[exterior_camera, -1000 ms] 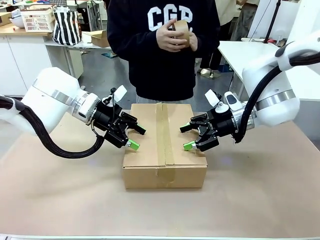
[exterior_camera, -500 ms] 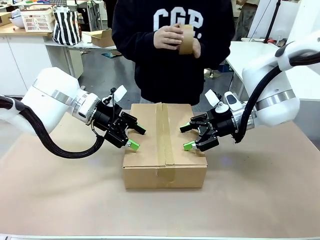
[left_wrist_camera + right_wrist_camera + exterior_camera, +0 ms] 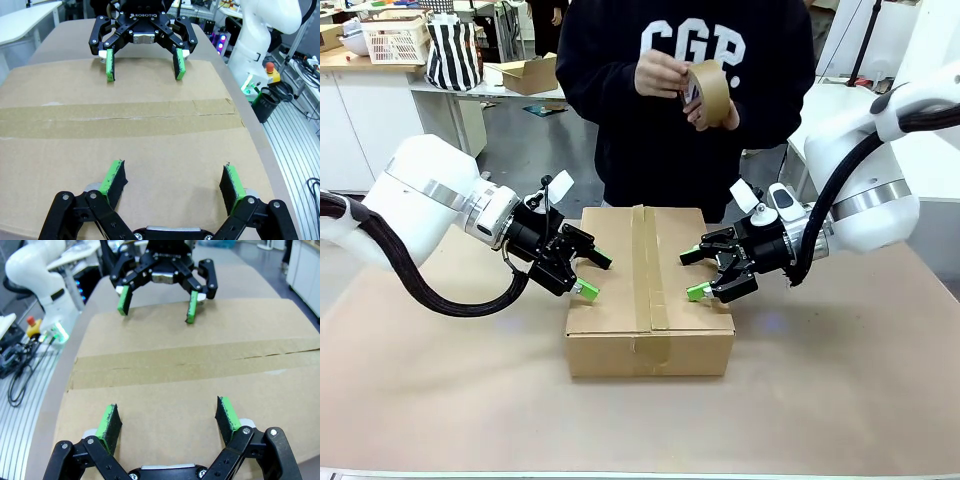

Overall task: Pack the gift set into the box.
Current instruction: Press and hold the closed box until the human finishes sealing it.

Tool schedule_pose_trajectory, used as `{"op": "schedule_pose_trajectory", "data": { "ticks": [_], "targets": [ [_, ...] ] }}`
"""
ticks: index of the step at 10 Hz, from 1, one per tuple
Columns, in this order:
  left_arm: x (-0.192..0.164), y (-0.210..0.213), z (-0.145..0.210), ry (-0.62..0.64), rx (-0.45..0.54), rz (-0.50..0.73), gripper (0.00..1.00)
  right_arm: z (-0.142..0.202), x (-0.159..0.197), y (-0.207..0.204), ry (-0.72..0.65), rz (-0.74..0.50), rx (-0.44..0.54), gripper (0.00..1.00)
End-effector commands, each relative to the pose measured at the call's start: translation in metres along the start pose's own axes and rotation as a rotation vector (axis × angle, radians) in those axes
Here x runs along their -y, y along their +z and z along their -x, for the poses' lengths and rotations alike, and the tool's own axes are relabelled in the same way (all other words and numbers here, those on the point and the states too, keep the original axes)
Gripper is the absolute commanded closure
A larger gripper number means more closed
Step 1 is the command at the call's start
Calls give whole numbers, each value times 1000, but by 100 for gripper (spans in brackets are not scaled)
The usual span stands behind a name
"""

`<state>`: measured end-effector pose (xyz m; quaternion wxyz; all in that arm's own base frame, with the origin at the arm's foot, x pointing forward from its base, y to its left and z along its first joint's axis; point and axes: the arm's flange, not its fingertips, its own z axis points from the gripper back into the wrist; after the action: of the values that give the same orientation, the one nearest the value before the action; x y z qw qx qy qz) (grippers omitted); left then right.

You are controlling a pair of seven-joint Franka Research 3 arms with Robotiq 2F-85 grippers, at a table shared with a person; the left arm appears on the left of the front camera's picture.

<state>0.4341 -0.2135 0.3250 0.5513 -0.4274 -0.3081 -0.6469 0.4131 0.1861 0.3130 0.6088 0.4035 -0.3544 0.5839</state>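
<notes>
I see the box taped shut mid-table on tan covering. Left gripper and right gripper hang spread-fingered, empty, over its side edges; white cabinets stand behind.

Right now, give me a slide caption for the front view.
Two open grippers, left and right, rest over a taped box while a person holds tape.

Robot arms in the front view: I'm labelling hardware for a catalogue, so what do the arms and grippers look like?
Both arms are glossy white with rounded shells and a silver ring near the wrist; thick black cable bundles loop beneath them. The left gripper and right gripper are black linkage types with bright green finger pads. White ROBOTIQ lettering shows on the right gripper's body in the left wrist view.
</notes>
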Motion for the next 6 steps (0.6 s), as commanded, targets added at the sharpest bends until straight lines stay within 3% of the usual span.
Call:
{"op": "schedule_pose_trajectory", "data": {
  "ticks": [1,6],
  "targets": [
    [1,-1,2,4,8,-3,0,2,-2,0,17,4,4,0],
    [1,-1,2,4,8,-3,0,2,-2,0,17,4,4,0]
  ]
}}
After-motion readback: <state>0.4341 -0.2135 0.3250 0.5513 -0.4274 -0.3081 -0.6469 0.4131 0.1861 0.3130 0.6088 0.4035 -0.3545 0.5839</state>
